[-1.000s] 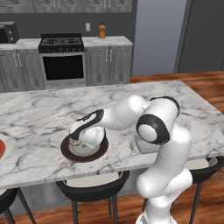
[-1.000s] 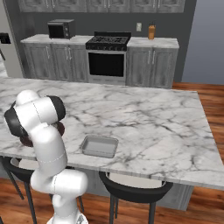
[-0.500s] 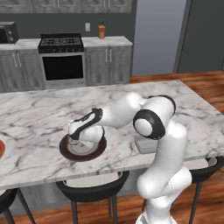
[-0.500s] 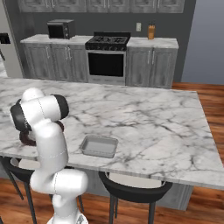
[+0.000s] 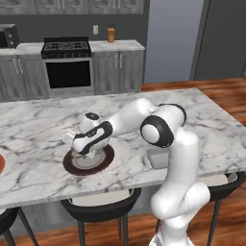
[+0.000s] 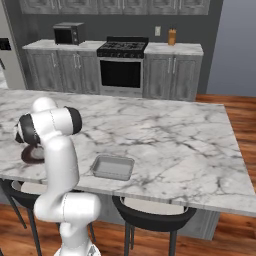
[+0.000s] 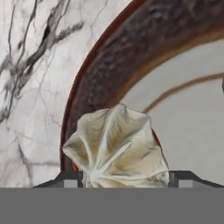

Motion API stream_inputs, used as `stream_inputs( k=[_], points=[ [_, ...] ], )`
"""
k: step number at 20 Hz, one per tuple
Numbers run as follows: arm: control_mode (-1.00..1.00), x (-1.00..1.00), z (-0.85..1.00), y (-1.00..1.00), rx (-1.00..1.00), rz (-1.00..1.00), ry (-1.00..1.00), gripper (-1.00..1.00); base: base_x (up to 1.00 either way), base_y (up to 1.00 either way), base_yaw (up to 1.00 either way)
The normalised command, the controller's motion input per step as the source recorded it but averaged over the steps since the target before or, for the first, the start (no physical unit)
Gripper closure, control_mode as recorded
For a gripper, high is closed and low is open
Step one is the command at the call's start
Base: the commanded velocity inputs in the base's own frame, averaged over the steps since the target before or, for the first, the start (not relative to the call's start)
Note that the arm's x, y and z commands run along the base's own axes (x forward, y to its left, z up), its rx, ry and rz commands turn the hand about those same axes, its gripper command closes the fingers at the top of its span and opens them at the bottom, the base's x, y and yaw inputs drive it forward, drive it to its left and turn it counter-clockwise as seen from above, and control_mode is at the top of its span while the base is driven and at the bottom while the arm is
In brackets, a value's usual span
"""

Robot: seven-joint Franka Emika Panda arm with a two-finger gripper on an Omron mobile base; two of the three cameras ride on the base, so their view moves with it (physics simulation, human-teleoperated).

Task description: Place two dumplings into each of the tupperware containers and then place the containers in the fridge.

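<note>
A pleated beige dumpling (image 7: 116, 146) lies at the edge of a dark brown-rimmed plate (image 7: 100, 57) on the marble island. My gripper (image 7: 126, 180) is down over it, and each dark fingertip (image 7: 72, 180) presses against a side of the dumpling. In the left base view the gripper (image 5: 79, 144) hangs low over the same plate (image 5: 108, 161), hiding the dumpling. One grey tupperware container (image 5: 156, 157) sits near the island's front edge, right of the plate, partly behind my arm; it lies empty (image 6: 113, 167). The tall grey fridge (image 5: 226, 43) stands at the far left.
A red-rimmed plate (image 5: 1, 166) pokes in at the island's left edge. Black stools (image 5: 98, 211) stand under the front edge. The black oven range (image 5: 67, 62) and grey cabinets line the back wall, with a microwave (image 6: 67, 34) on the counter.
The hand has risen a little over the brown-rimmed plate and its jaws have drawn in around the dumpling. The arm's elbow has swung a little to the right.
</note>
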Motion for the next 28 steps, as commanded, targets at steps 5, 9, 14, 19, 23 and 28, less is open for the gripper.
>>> stream_inputs(
  k=[5, 9, 14, 19, 23, 28],
  points=[
    [-1.0, -0.05, -0.29, -0.16, 0.0, 0.0, -0.07, 1.0, 0.0, 0.0, 0.0],
    [-1.0, -0.5, 0.35, -0.53, 0.03, 0.0, -0.19, 1.0, 0.0, 0.0, 0.0],
    [-1.0, -0.89, 0.59, -0.64, 0.0, 0.0, -0.08, 1.0, 0.0, 0.0, 0.0],
    [-1.0, -0.77, 0.86, -0.98, -0.01, -0.04, 0.02, 1.0, 0.0, 0.0, 0.0],
    [-1.0, -0.73, 0.44, -1.0, 0.0, -0.2, 0.07, 1.0, 0.0, 0.0, 0.0],
    [-1.0, -0.68, 0.35, -1.0, -0.02, -0.11, 0.11, 1.0, 0.0, 0.0, 0.0]
  ],
)
